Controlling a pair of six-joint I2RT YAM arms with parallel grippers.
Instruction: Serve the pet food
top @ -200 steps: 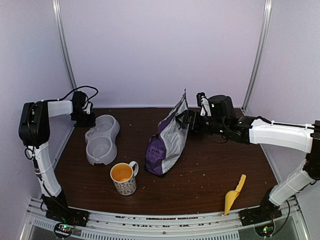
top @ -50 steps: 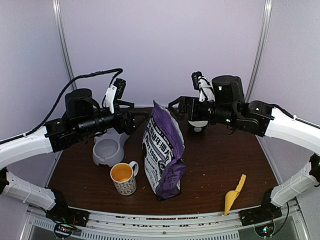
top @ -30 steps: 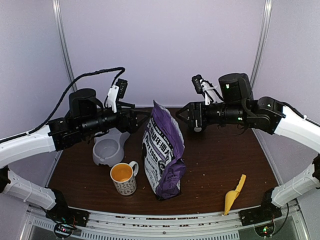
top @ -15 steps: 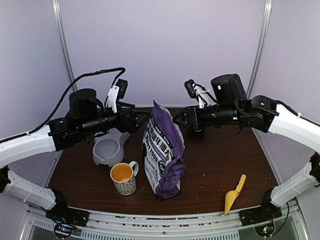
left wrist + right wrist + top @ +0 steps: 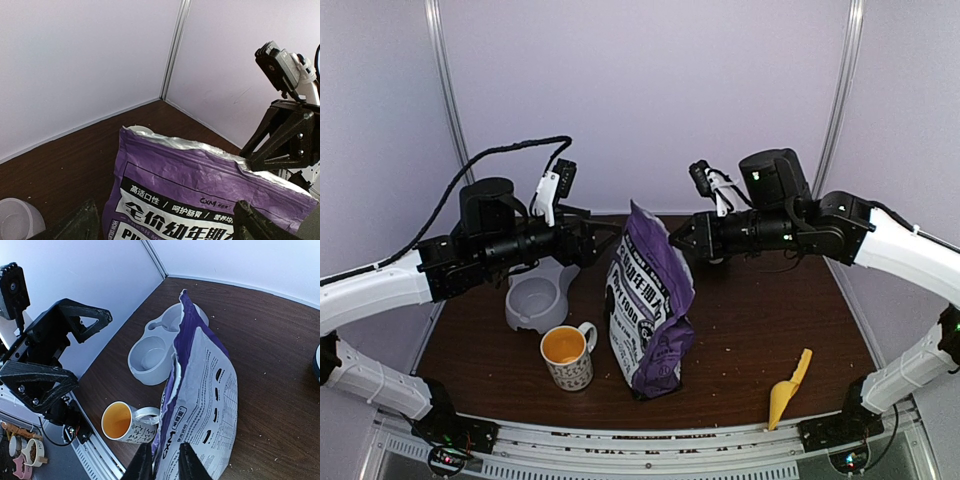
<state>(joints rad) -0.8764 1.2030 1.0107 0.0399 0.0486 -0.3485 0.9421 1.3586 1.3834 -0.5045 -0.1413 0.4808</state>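
Observation:
The purple pet-food bag stands upright mid-table with its torn top open; the pet food itself is hidden inside. My right gripper is at the bag's top right corner. In the right wrist view its narrow jaws pinch the bag's upper edge. My left gripper hovers wide open just left of the bag top. Its two fingers straddle the bag's front face at the bottom corners of the left wrist view, apart from it.
A grey double bowl sits left of the bag, with an orange-lined patterned mug in front of it. A yellow scoop lies near the front right edge. A black-and-white round object sits behind the bag.
My right gripper moved left onto the bag's top corner and narrowed its jaws on the edge. The bag turned to show its printed front. The left arm rose, moved over beside the bag and opened its gripper.

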